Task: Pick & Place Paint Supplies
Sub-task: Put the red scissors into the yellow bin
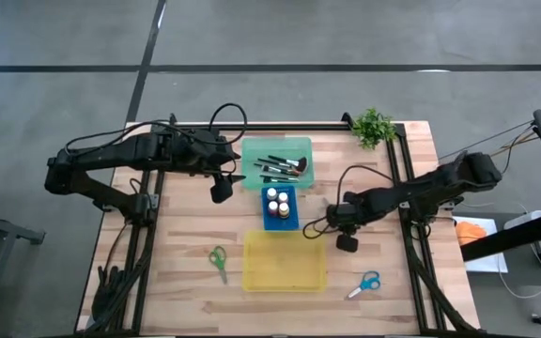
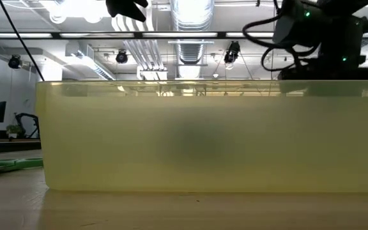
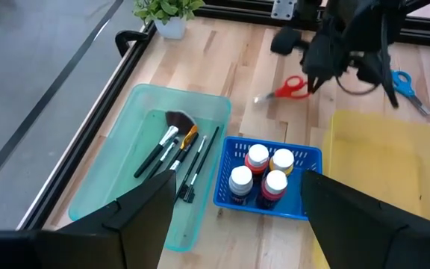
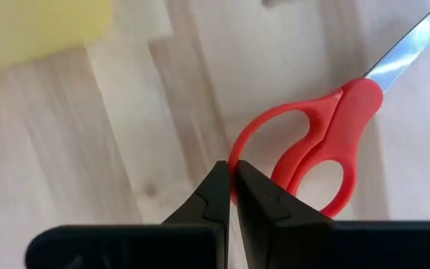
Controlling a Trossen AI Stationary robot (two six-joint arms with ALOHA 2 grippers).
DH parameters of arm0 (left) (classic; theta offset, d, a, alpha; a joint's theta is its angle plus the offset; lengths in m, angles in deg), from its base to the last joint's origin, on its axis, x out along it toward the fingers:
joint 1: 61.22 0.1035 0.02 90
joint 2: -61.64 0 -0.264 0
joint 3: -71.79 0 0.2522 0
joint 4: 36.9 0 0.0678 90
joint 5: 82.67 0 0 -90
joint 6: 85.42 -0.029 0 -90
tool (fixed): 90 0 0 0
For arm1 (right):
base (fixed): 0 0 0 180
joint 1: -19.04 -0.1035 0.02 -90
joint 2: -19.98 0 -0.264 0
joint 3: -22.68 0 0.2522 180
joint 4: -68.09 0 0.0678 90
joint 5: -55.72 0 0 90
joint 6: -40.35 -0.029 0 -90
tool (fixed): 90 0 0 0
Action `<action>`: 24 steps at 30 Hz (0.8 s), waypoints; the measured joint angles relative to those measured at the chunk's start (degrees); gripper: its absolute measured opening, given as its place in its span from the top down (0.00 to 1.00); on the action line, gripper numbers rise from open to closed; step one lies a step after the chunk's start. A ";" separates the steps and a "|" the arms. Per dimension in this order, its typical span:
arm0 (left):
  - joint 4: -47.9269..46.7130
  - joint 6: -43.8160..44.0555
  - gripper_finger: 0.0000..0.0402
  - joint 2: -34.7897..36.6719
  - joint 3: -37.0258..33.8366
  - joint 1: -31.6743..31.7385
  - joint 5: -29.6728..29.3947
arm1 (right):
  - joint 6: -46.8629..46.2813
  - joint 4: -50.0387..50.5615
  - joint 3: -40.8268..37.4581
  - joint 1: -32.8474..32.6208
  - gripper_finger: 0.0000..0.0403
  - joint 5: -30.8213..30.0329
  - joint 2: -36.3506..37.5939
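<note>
On the left, the left gripper hangs over the surface just beside the green tray, its fingers spread apart and holding nothing. Below it, near the front of the surface, the green-handled scissors lie loose, long axis running roughly front to back.

In the middle, the green tray already holds the black-handled brushes, laid roughly parallel along the tray's length with bristles pointing both ways. The blue basket next to it holds four white-capped paint bottles, all upright. The yellow tray in front of them looks empty from above. So brushes and bottles appear sorted; the scissors seem to be what is left.

Right of the basket, the right gripper is down at the surface, its fingers pinched together on the rim of one handle loop of the red-handled scissors. These lie flat on the wood near the yellow tray, not yet lifted as far as can be told; their blade points away from the gripper, toward the back of the surface.

Farthest right, the blue-handled scissors lie untouched near the front, angled, handles toward the right edge.
</note>
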 joint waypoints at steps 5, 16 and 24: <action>0.02 -0.24 0.27 0.00 0.00 0.00 0.00 | -4.00 3.34 -0.01 -0.28 0.98 -0.32 7.18; 0.20 -0.39 0.27 0.00 0.00 0.00 0.00 | -11.70 3.59 4.03 -6.68 0.98 7.13 19.87; 0.55 -2.36 0.27 0.00 -0.04 0.00 -0.02 | -8.49 3.35 20.18 -13.81 0.98 8.58 12.39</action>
